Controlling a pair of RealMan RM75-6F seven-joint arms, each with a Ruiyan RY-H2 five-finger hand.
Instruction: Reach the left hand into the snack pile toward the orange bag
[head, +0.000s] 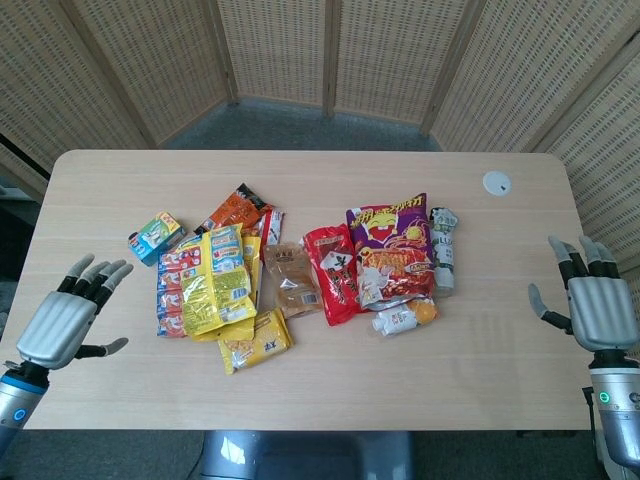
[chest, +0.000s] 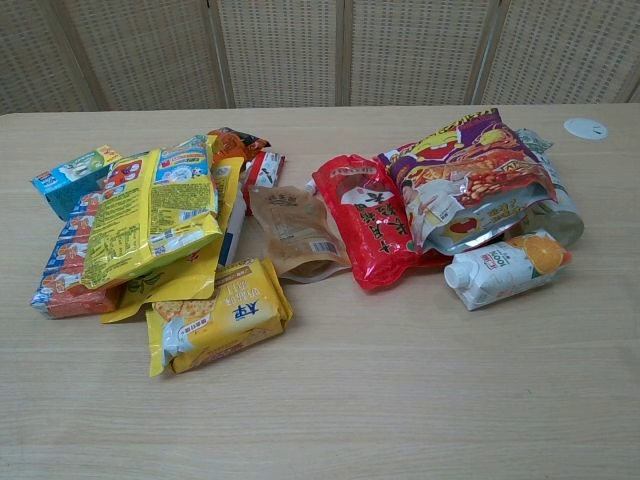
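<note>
The orange bag (head: 234, 209) lies at the far side of the left snack pile, partly tucked under a yellow packet (head: 214, 280); in the chest view only the orange bag's (chest: 233, 143) top edge shows. My left hand (head: 66, 319) hovers open with fingers spread over the table's left edge, well left and nearer than the pile. My right hand (head: 590, 300) is open at the table's right edge, holding nothing. Neither hand shows in the chest view.
A teal box (head: 155, 236) sits left of the orange bag. A brown pouch (head: 289, 280), red bag (head: 334, 271), purple chip bag (head: 393, 245) and juice carton (head: 403, 317) fill the middle. A white disc (head: 496, 182) lies far right. A yellow cracker pack (chest: 218, 315) lies nearest.
</note>
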